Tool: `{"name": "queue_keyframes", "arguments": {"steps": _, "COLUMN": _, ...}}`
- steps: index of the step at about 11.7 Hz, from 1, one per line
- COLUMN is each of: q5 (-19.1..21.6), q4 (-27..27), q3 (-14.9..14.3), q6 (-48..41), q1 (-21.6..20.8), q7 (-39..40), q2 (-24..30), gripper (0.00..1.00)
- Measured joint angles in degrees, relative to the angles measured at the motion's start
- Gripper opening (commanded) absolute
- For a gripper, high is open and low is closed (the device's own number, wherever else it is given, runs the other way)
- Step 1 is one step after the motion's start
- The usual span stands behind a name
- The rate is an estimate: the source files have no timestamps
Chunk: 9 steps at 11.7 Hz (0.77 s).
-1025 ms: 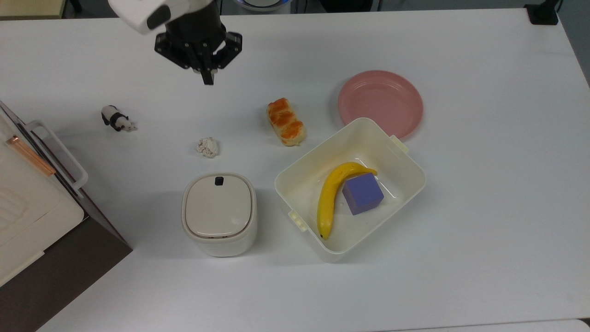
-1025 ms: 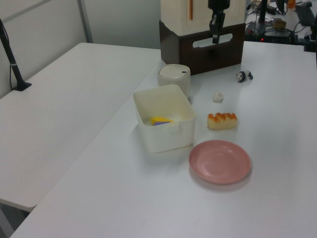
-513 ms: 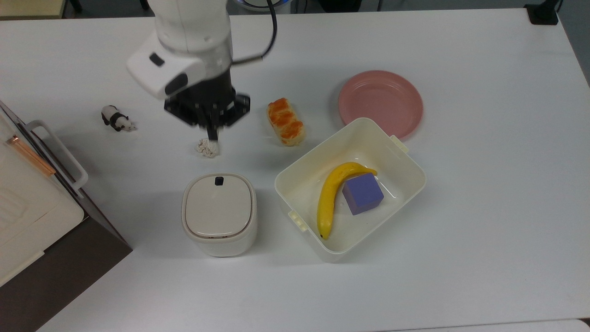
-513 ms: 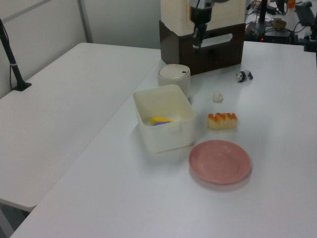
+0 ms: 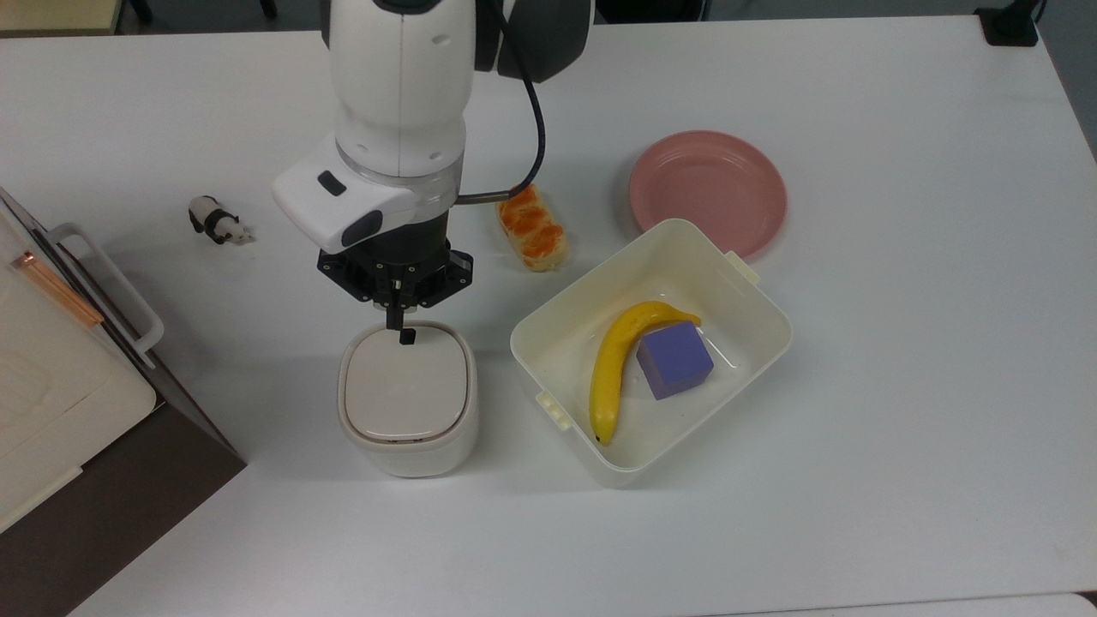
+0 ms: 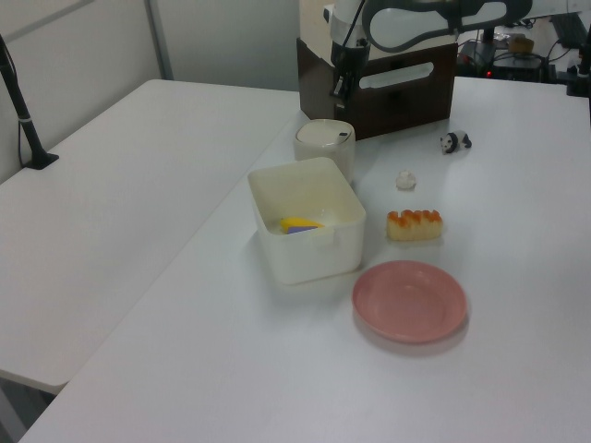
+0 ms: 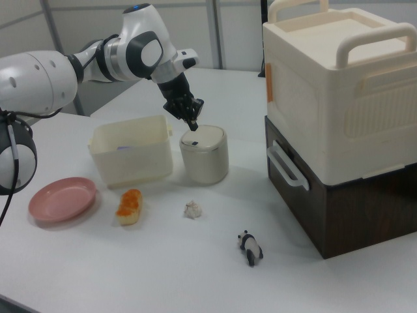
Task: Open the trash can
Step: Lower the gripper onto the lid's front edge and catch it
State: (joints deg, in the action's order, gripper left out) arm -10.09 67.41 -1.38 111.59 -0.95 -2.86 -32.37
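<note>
— Where to find the trash can (image 5: 408, 446)?

— On the white table (image 5: 900, 428), top view: near the middle, just at 9 o'clock of the open cream tub (image 5: 776, 341), at 3 o'clock of the big white-and-brown appliance (image 5: 34, 386). Apart from both.

— Gripper (image 5: 394, 322)?

— Pointing down, fingers pressed together into one thin black tip. Poised at the 12 o'clock edge of the lid (image 5: 405, 390), right by the small black button (image 5: 407, 337). Touching or just above: cannot tell. Holding nothing.

— Material and shape?

— Smooth cream-white plastic, rounded-square body, walls faintly glossy. Flat beige lid set inside a raised rim, apparently hinged on the 6 o'clock side, opposite the button. Closed for now.

— Likely handling?

— Probably light and hollow, stiff enough not to dent, yet easy to slide or tip on the slick tabletop. Slippery walls, so no real use in pinching the body.

— Best place to act, then?

— On the button, straight down, with the closed fingertip. Small target, so careful centring needed. A sideways shove likely to skate the whole bin toward 6 o'clock. Gentle vertical pressure, probably enough to release the lid.
</note>
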Motion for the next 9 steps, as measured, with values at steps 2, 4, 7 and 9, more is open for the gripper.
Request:
{"name": "queue_keyframes", "arguments": {"steps": 2, "q5": -1.47, "q4": 0.00, "q3": 0.00, "q6": 0.00, "q1": -0.14, "q7": -0.01, "q2": -0.25, "gripper": 0.00}}
{"name": "queue_keyframes", "arguments": {"steps": 4, "q5": -2.61, "q4": 0.08, "q3": 0.00, "q6": 0.00, "q1": -0.15, "q7": -0.01, "q2": -0.61, "gripper": 0.00}}
{"name": "queue_keyframes", "arguments": {"steps": 7, "q5": -5.23, "q4": 0.62, "q3": 1.15, "q6": 0.00, "q1": -0.22, "q7": -0.02, "q2": -1.51, "gripper": 0.00}}
{"name": "queue_keyframes", "arguments": {"steps": 9, "q5": -6.24, "q4": 1.17, "q3": 1.56, "q6": 0.00, "q1": -0.90, "q7": -0.02, "q2": -1.82, "gripper": 0.00}}
